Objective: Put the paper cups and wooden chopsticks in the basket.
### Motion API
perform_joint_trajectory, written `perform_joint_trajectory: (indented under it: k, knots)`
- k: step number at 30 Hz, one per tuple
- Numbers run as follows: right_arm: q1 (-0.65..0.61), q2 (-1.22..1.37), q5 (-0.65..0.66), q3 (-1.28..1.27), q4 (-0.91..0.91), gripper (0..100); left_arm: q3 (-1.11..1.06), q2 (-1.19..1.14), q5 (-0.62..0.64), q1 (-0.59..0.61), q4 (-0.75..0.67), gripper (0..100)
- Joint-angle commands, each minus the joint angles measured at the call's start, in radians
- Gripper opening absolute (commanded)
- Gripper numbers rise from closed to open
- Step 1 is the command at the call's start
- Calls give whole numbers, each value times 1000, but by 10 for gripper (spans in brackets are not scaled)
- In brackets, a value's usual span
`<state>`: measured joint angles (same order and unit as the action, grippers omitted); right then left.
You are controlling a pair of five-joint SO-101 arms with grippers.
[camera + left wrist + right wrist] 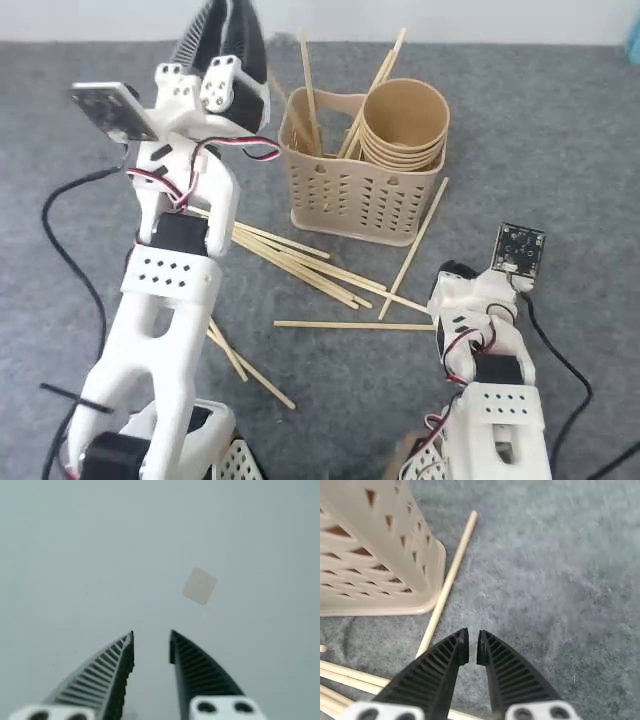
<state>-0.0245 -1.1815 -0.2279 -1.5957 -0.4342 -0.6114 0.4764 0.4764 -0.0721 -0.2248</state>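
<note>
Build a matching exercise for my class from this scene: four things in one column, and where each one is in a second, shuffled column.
Column one
1. paper cups
2. left gripper
3. right gripper
4. loose chopsticks

Column two
A. lying on the grey mat
B. stacked inside the basket
C. low over the mat, near a corner of the basket
D. raised high, facing a plain pale surface

Pairs: 1-B, 2-D, 3-C, 4-A
</note>
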Motion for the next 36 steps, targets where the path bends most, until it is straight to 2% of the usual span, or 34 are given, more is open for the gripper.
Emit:
perform_joint_trajectory:
  k: [1,6,13,15,17,19,21,27,28,30,34,36]
  knots:
    - [12,-16,21,3,28,44,27,20,11,-9,95,265]
    - [15,-16,21,3,27,44,140,98,12,37,436,275]
    - [16,-16,21,3,24,44,308,183,12,170,1100,276]
    - [18,-16,21,5,24,44,294,158,12,216,1218,276]
    - [18,-16,21,5,22,44,228,107,12,261,1264,276]
    - [25,-16,17,9,22,44,125,43,12,316,1237,276]
    - [56,-16,-26,15,22,47,10,-28,12,358,1126,276]
    - [54,-15,-64,78,-108,47,-309,-207,6,371,583,276]
    - [38,-15,-66,83,-127,47,-314,-209,6,384,543,275]
    - [-2,-15,-69,92,-148,47,-309,-212,9,411,539,275]
    - [-139,-13,-169,137,-208,49,-309,-213,8,410,537,275]
    - [-162,-13,-218,167,-214,49,-311,-213,6,411,537,275]
